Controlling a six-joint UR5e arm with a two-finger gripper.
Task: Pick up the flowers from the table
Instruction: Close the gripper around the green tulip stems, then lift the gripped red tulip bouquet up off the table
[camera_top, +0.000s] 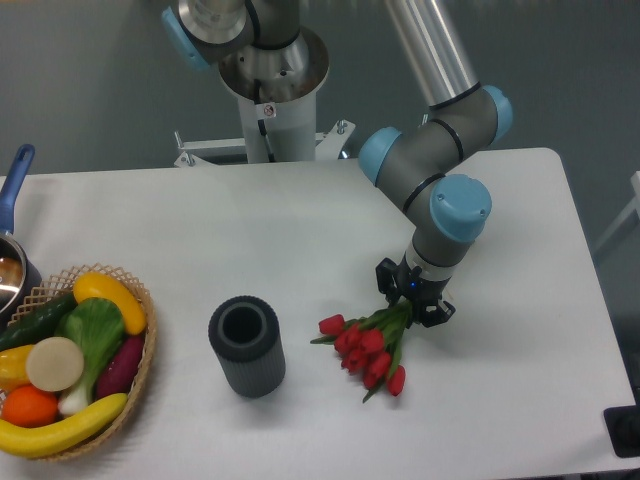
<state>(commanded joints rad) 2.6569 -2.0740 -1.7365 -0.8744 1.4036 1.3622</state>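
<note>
Flowers (368, 347) lie on the table (520, 380) just right of the dark ribbed vase (246, 346), their green stem ends pinched between the gripper (412, 304) fingers, which are drawn in tight on them. Red tulip heads fan toward the vase, leaves splayed. Far left of the vase sits a wicker basket (143, 345) of fruit and vegetables.

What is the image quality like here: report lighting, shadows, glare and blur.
Fixed camera: soft, even light; only faint shadows under the vase and flowers on the table. Mild sheen on the arm's metal tube, no harsh glare. The gripper at the stems looks slightly soft and dark, so finger detail is hard to read. The basket is cropped at the left edge.
</note>
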